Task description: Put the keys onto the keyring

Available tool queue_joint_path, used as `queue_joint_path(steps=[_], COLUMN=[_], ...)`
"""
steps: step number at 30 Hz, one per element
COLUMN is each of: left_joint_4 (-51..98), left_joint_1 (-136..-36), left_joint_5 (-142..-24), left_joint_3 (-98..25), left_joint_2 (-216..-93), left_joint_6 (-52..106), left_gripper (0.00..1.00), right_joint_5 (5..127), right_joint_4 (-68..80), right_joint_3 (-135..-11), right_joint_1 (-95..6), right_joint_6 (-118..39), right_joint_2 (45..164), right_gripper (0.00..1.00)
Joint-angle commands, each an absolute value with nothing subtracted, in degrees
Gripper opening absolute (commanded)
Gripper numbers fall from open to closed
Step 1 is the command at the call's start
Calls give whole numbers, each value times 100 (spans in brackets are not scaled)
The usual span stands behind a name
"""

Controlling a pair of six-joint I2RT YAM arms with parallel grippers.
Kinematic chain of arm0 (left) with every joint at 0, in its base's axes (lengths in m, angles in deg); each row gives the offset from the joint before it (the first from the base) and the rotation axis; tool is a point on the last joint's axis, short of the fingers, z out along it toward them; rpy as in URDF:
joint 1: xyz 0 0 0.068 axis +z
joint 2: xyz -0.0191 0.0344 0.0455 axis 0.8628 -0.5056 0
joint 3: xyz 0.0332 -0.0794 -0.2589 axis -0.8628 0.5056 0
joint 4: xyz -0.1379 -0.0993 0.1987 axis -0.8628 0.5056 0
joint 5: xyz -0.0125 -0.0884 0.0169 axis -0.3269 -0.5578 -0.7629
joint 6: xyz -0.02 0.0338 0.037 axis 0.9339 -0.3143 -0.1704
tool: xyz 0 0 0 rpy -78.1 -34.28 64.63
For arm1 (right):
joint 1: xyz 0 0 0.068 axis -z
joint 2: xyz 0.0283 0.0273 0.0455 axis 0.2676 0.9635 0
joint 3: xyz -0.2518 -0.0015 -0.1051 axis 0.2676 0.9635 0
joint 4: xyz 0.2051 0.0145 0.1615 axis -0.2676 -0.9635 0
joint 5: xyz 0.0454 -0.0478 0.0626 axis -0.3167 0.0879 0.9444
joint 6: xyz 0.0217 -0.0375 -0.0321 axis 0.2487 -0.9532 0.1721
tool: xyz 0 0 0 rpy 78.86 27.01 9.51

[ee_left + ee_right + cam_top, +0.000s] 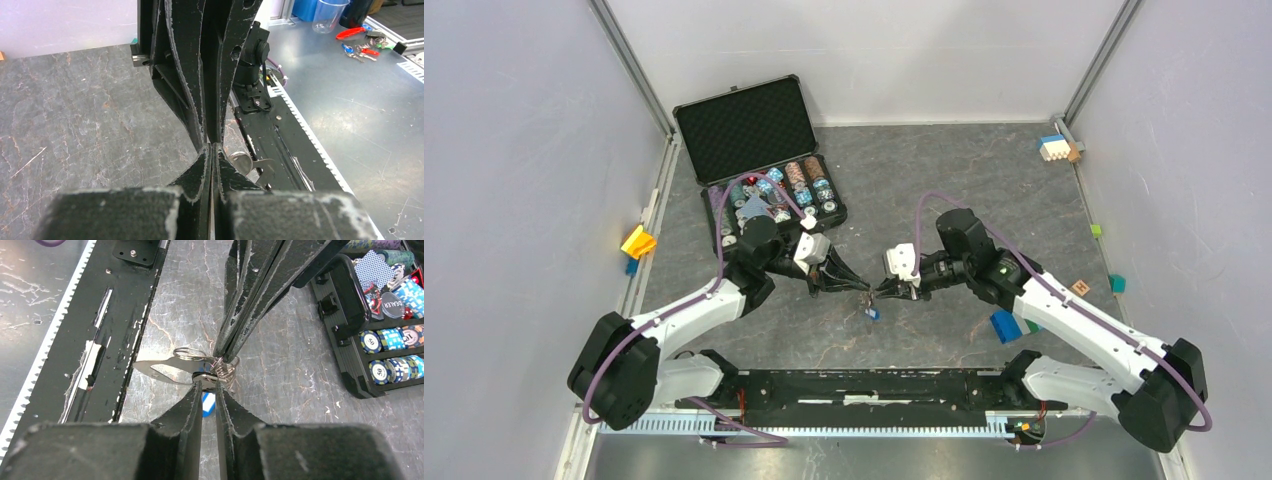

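Note:
My two grippers meet tip to tip above the middle of the mat. My left gripper [860, 285] is shut on the wire keyring [186, 353]; its closed fingers [235, 335] come down from the top of the right wrist view. My right gripper [208, 385] is closing on the round head of a silver key [156, 371], whose blade points left. A blue-and-white tag [207, 403] hangs just below, and also shows in the top view [873, 313]. In the left wrist view the left gripper [211, 146] is closed, with the key head [241, 161] beside it.
An open black case [744, 128] of poker chips [809, 185] stands at the back left, near the left arm. A blue block [1005, 325] lies by the right arm. A yellow piece [638, 241] and small blocks [1056, 148] sit at the mat's edges.

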State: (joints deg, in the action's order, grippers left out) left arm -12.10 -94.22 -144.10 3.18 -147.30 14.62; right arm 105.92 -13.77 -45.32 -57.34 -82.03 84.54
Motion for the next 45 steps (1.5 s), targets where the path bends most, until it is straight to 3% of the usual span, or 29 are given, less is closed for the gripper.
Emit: queue_joint_path(steps=[1,10,19,29,33,39,45], left_joint_4=[-1634,-1852,-1928,-2017,-2015,-2022,-2438], left_joint_1=[-9435,-9439,-9434,-9443,-9448,-9436,-9428], left_joint_5=[-14544,-14604,-14704,-14714,-14698,-14649,-14407], left_joint_3=[290,309,310,349,358,375,422], left_joint_2=[-14699,-14726,-14787,-14768,-14756,-14729,-14813], left_joint_6=[1757,1931,1922,1922,1930,1937,2236], left_gripper=[2,2,2,2,2,2,2], right_joint_5=[10854,10901,11007,11037,10955,10680,10789], right_joint_4=[-1236,-961,-650,-429,-444,-649,-717], right_joint_3=[-4643,-4601,-4447,-4293,-4300,-4337,-4336], right_joint_1=[-5714,-5718,-5718,-5723,-5723,-5724,-5727], right_joint_6=[-8251,-8074,-7843,-7652,-7627,-7835,-7885], right_joint_2=[8505,8650,8694,8727,8671,8387,8159], right_gripper=[18,16,0,0,7,31,33])
